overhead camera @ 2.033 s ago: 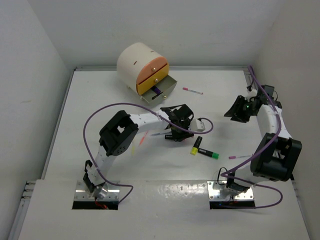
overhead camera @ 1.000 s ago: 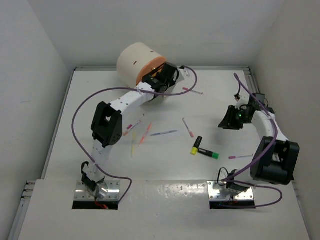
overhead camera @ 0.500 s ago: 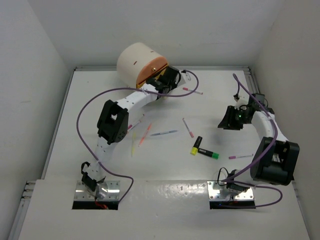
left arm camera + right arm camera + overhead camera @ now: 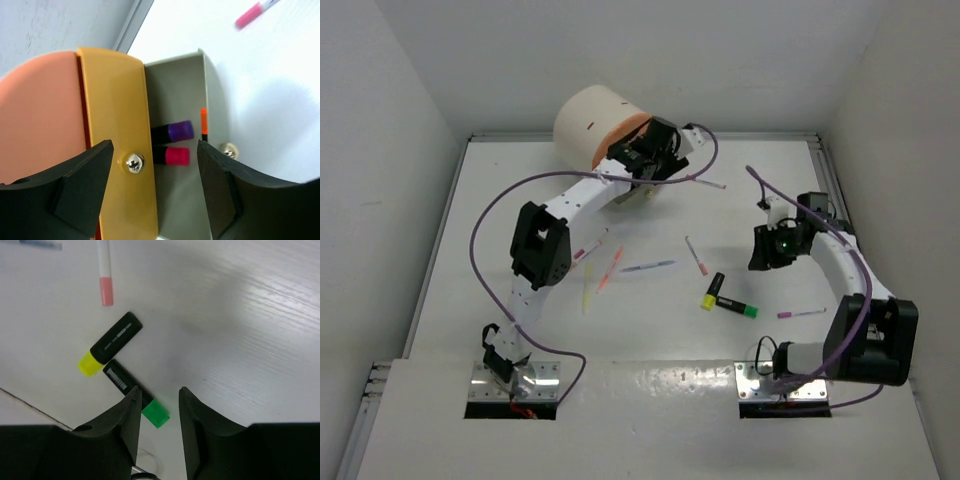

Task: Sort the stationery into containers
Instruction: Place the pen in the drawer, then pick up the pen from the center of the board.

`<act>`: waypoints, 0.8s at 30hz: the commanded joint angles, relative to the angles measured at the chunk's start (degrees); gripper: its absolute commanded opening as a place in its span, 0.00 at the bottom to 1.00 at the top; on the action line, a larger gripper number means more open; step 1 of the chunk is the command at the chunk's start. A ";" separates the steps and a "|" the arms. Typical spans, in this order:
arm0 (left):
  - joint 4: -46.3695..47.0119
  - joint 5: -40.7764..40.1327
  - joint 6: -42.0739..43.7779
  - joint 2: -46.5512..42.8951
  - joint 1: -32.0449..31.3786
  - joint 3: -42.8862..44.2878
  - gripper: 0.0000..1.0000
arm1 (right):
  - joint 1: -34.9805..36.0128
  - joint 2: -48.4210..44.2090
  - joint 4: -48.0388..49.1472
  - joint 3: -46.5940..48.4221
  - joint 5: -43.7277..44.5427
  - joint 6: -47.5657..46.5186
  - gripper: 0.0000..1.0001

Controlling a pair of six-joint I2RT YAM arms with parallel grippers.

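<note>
White surface (image 4: pixel 500 200), cream round cabinet (image 4: pixel 582 125) at its far edge. Grey-green drawer (image 4: pixel 117 125) pulled open next to yellow-orange drawer (image 4: pixel 40 115). Left fingers (image 4: pixel 80 180) spread wide either side of the knob (image 4: pixel 133 162), empty. Right fingers (image 4: pixel 122 427) narrowly apart, empty, above green-capped highlighter (image 4: pixel 134 391), just beside yellow-capped highlighter (image 4: pixel 110 344). Inside the open drawer, purple-capped highlighter (image 4: pixel 172 131) and pink-capped highlighter (image 4: pixel 171 155) side by side. Thin pens (image 4: pixel 648 267) scattered mid-surface.

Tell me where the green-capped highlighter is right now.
In the top view the green-capped highlighter lies right of centre, right beside the yellow-capped highlighter and near the right end effector.
</note>
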 commanded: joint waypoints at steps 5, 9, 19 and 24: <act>0.86 16.39 -18.78 -18.54 6.01 -5.00 0.74 | 10.93 -6.17 -3.09 -3.91 5.78 -14.60 0.35; 1.13 23.85 -25.64 -26.70 9.17 -13.27 0.74 | 16.64 -6.96 -4.76 -5.05 7.10 -17.06 0.35; 2.09 33.09 -32.77 -34.64 14.71 -25.32 0.76 | 27.11 -7.49 -2.22 -12.16 14.21 -20.49 0.53; 1.13 33.37 -33.38 -34.02 15.07 -24.98 0.76 | 28.96 -4.86 0.59 -13.58 16.59 -21.90 0.55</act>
